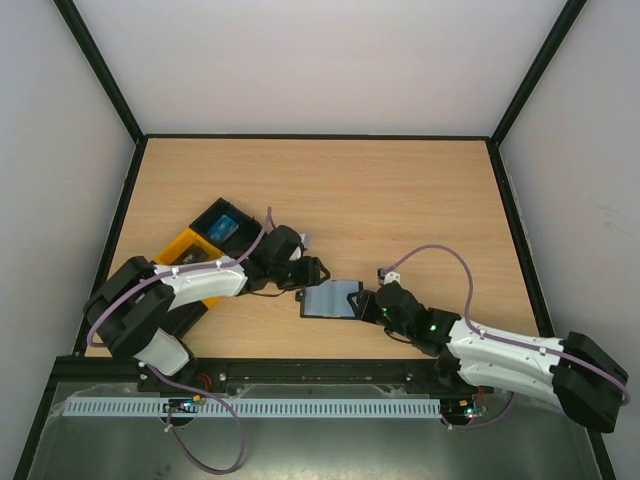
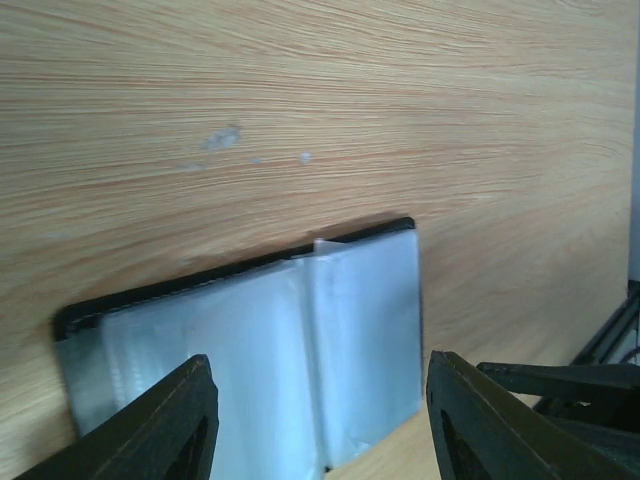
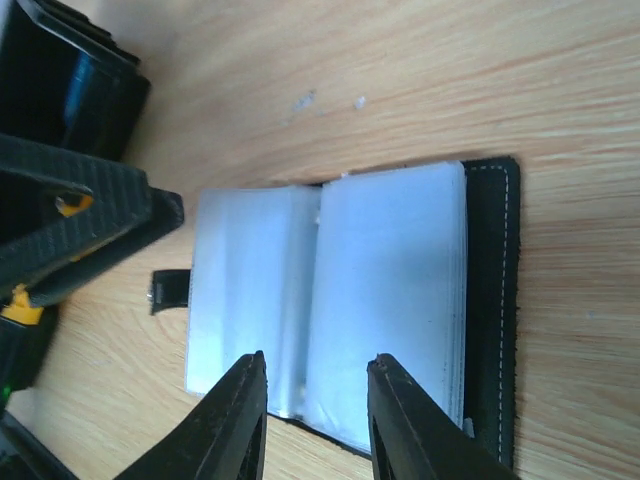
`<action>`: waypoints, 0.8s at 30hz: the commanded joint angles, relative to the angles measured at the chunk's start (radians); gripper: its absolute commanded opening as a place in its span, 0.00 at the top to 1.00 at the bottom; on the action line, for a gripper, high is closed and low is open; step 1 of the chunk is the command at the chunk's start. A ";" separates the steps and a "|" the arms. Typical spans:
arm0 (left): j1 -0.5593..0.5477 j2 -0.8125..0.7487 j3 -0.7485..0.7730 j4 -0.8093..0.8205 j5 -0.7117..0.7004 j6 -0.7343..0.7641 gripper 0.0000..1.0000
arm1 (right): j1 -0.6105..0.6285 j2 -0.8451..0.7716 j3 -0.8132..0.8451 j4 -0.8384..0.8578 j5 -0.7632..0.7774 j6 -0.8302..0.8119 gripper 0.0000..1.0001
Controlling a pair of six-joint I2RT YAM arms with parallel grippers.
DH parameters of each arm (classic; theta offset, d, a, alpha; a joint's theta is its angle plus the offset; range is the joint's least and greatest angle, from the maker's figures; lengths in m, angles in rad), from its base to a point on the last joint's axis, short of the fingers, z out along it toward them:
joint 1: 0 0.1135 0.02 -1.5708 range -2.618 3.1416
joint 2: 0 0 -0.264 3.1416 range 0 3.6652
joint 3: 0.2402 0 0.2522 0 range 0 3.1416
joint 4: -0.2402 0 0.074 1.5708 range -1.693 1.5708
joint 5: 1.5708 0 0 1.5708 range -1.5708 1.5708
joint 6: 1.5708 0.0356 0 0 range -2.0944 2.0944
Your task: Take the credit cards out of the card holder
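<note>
At the near middle of the table, we find the left gripper with its jaws standing well apart and nothing caught between them. Its two dark fingers frame the card holder from one short side. The right gripper faces it from the opposite side, with its jaws parted only narrowly. Its fingertips sit over the near edge of the clear sleeves, and a strip of sleeve shows in the gap. We cannot tell whether the tips press on the plastic or hang just above it, but we see nothing pinched between them.

The card holder lies open and flat on the wood with its black cover down. A stitched border shows along one side, and the pale translucent sleeves face up, parted near the middle. A small black clasp tab sticks out on the side nearest the left gripper. We cannot tell whether any sleeve holds a card.

From above, the holder sits between the two grippers, each just beside it. Further left, partly hidden by the left arm, are the black-and-orange trays. A blue card lies in the black one, well apart from the holder.
</note>
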 commanded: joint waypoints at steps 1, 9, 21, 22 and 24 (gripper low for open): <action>0.018 -0.006 -0.030 -0.024 -0.010 0.024 0.41 | -0.001 0.098 0.059 0.039 -0.028 -0.045 0.72; 0.027 0.033 -0.040 0.007 0.012 0.036 0.38 | -0.001 0.262 0.068 0.042 -0.008 -0.047 0.74; 0.027 0.071 -0.052 0.047 0.040 0.028 0.39 | -0.001 0.291 -0.004 0.121 -0.025 -0.004 0.75; 0.027 0.072 -0.050 0.044 0.038 0.026 0.39 | -0.001 0.290 -0.005 0.122 -0.026 -0.003 0.75; 0.027 0.074 -0.045 0.032 0.031 0.028 0.39 | -0.001 0.290 -0.005 0.125 -0.026 -0.002 0.75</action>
